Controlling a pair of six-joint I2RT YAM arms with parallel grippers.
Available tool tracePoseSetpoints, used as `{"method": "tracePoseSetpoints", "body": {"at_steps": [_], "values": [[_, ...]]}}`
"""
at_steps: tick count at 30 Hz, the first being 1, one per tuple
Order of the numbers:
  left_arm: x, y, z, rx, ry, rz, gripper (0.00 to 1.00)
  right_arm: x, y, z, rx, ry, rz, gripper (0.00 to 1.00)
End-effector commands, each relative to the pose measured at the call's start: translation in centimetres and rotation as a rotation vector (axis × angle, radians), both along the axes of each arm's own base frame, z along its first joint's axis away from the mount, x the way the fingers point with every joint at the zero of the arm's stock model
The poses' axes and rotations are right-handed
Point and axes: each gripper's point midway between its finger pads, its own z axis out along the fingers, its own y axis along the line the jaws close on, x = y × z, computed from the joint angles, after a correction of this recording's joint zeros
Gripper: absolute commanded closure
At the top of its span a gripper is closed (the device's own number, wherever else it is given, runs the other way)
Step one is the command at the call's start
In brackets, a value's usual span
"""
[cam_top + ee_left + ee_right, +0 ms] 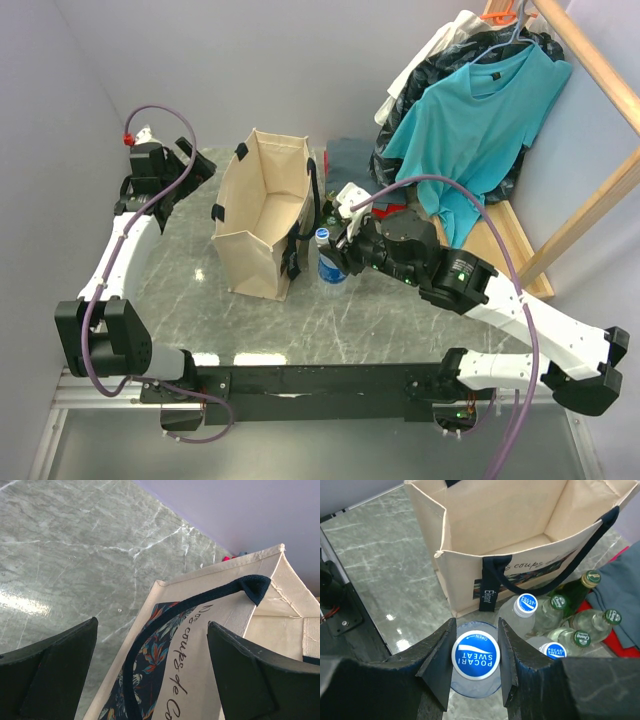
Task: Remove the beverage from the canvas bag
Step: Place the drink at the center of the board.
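Several bottles point(559, 602) flank beverage point(475, 656), right wrist view.

Counts by kind. One bag point(262, 215) with two black handles point(492, 575). Three blue-capped bottles point(475, 656) point(526, 604) point(552, 651), all of clear plastic. Four green-capped bottles point(592, 577) point(559, 601) point(611, 616) point(581, 638), one dark green and three clear. This makes seven bottles in all. One tabletop point(380, 310). Two arms, left arm point(120, 250) and right arm point(500, 295), each ending in one hand: left hand point(152, 630), right hand point(476, 630). Each hand has two fingers. One teal T-shirt point(470, 120).
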Motion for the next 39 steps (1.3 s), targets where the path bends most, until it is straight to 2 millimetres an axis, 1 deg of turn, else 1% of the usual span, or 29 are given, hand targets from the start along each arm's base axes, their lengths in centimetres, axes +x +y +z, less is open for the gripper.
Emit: {"method": "tracePoseSetpoints", "body": {"at_steps": [1, 10, 15, 18, 20, 21, 22, 25, 26, 27, 39], "values": [[-0.1, -0.1, 1.4, 0.012, -0.045, -0.002, 0.04, 0.2, 0.1, 8.0, 0.268, -0.151, -0.02, 1.0], [-0.1, -0.4, 1.4, 0.001, -0.049, -0.01, 0.04, 1.9, 0.7, 4.8, 0.218, -0.144, -0.086, 1.0], [0.0, -0.3, 1.5, 0.003, -0.052, -0.009, 0.04, 2.2, 0.6, 3.7, 0.213, -0.138, -0.105, 1.0], [0.0, -0.5, 1.3, -0.003, -0.047, -0.016, 0.04, 2.3, 0.6, 3.0, 0.208, -0.135, -0.114, 1.0], [0.0, -0.6, 1.2, -0.007, -0.044, -0.02, 0.04, 2.4, 0.7, 2.2, 0.193, -0.128, -0.115, 1.0], [0.0, -0.6, 1.2, -0.008, -0.046, -0.021, 0.04, 2.6, 0.7, 2.1, 0.196, -0.129, -0.123, 1.0], [0.0, -0.7, 1.3, -0.01, -0.049, -0.023, 0.04, 2.7, 0.7, 1.4, 0.185, -0.121, -0.128, 1.0], [0.1, -0.9, 1.2, -0.015, -0.046, -0.031, 0.04, 2.9, 0.9, 0.5, 0.177, -0.109, -0.139, 1.0], [0.1, -0.8, 1.1, -0.015, -0.044, -0.03, 0.04, 2.9, 0.9, 0.4, 0.18, -0.108, -0.143, 1.0], [0.0, -0.9, 1.3, -0.015, -0.049, -0.033, 0.04, 3.1, 0.9, -0.2, 0.175, -0.105, -0.149, 1.0], [-0.2, -0.2, 1.4, -0.008, -0.045, 0.009, 0.04, 4.3, 1.1, -3.8, 0.123, -0.073, -0.213, 1.0]]}}
